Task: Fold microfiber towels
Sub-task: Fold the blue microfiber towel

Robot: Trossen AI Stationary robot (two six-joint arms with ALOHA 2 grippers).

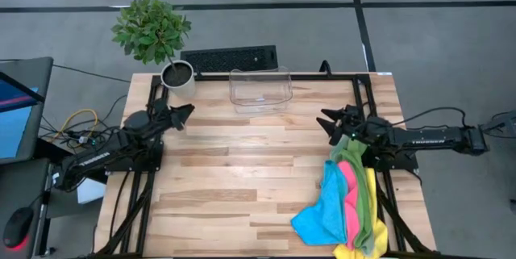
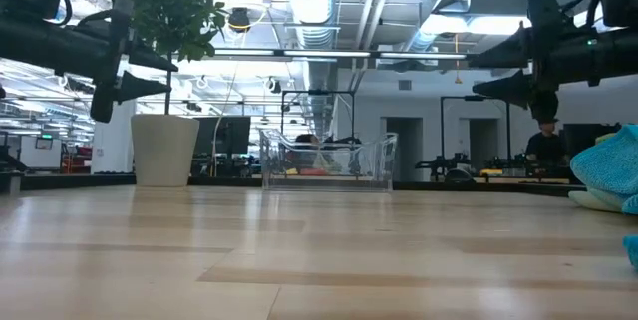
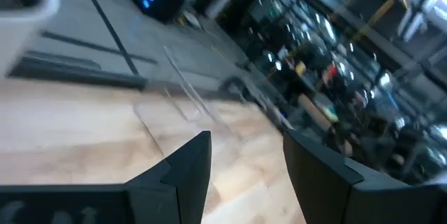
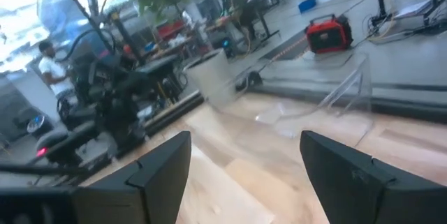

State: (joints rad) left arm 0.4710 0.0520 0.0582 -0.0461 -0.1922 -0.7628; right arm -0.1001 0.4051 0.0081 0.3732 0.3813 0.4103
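A heap of microfiber towels lies at the table's near right: bright blue point(image 1: 321, 210), pink point(image 1: 349, 182), sage green point(image 1: 365, 198) and yellow point(image 1: 355, 251), overlapping one another. The blue one also shows at the right of the low view point(image 2: 610, 168). My right gripper point(image 1: 329, 122) hovers open above the table, just beyond the heap's far end, pointing left. My left gripper point(image 1: 185, 114) hovers open near the table's far left, pointing right. Both are empty.
A clear plastic bin point(image 1: 260, 89) stands at the table's far middle. A potted plant point(image 1: 153, 33) in a white pot point(image 1: 177, 77) stands at the far left corner. A dark keyboard point(image 1: 229, 58) lies beyond the table's far edge. Bare wood point(image 1: 242, 178) lies between the arms.
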